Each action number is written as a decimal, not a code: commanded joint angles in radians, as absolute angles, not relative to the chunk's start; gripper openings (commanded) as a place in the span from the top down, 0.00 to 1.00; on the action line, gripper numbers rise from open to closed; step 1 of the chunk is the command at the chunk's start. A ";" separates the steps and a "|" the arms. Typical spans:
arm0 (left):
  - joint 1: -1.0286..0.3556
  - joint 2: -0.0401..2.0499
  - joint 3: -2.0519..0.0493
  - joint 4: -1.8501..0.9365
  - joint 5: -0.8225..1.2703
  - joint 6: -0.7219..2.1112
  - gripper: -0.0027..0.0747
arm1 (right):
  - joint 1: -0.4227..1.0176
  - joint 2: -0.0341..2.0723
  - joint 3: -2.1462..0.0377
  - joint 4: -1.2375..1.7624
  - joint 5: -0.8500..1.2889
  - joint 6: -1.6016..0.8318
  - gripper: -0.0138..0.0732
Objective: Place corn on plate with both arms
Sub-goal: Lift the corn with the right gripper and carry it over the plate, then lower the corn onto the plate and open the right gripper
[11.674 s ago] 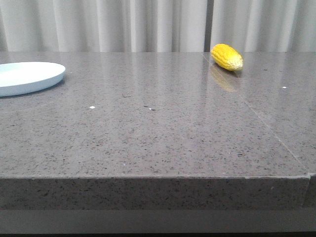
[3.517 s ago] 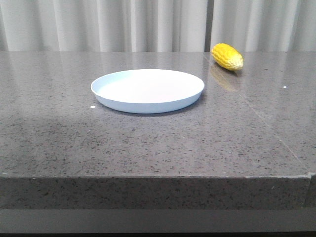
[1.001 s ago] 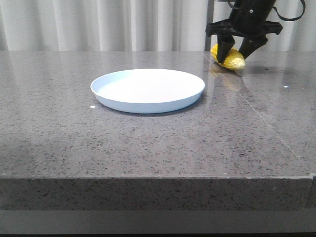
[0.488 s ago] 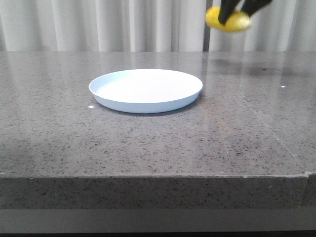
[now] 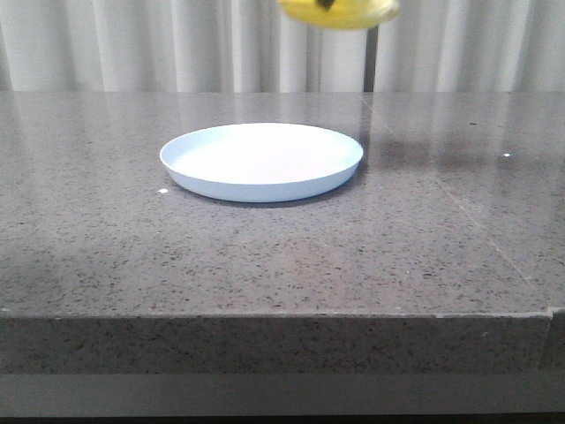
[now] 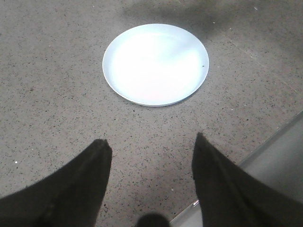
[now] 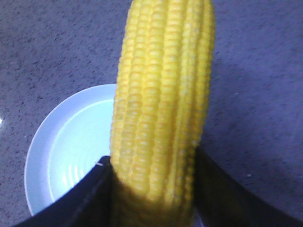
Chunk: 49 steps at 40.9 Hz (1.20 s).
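The corn (image 5: pixel 340 11) hangs at the top edge of the front view, above the plate's far right side, blurred. In the right wrist view the corn (image 7: pixel 163 104) is clamped between the two black fingers of my right gripper (image 7: pixel 152 163), high over the table. The pale blue-white plate (image 5: pixel 261 161) lies flat mid-table; it shows below the cob in the right wrist view (image 7: pixel 71 151) and ahead of my left gripper (image 6: pixel 150 144) in the left wrist view (image 6: pixel 156 64). The left gripper is open and empty, near the table's front edge.
The grey speckled stone table (image 5: pixel 265 256) has a front edge (image 5: pixel 265 314) and a seam running along its right side (image 5: pixel 477 230). White curtains (image 5: pixel 177 44) hang behind. A table edge also shows beside the left gripper (image 6: pixel 270 142).
The right gripper has lifted the corn off the table's far right and carried it up and to the left, over the plate's far side. The plate has been moved from the table's far left to the middle.
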State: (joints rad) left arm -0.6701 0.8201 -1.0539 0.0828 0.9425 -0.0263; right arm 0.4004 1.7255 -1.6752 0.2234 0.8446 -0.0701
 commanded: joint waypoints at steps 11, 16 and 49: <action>-0.675 0.819 -1.077 0.088 0.872 -0.035 0.47 | 0.502 1.720 -1.545 0.265 0.639 -0.081 0.50; -0.675 0.819 -1.077 0.088 0.872 -0.035 0.46 | 0.502 1.754 -1.545 0.268 0.629 -0.081 0.50; -0.675 0.819 -1.077 0.088 0.872 -0.035 0.46 | 0.501 1.557 -1.548 0.132 0.749 -0.081 0.14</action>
State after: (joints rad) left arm -0.6701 0.8201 -1.0539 0.0828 0.9425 -0.0263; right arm 0.5044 1.6696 -1.5213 0.1588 0.7468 -0.0701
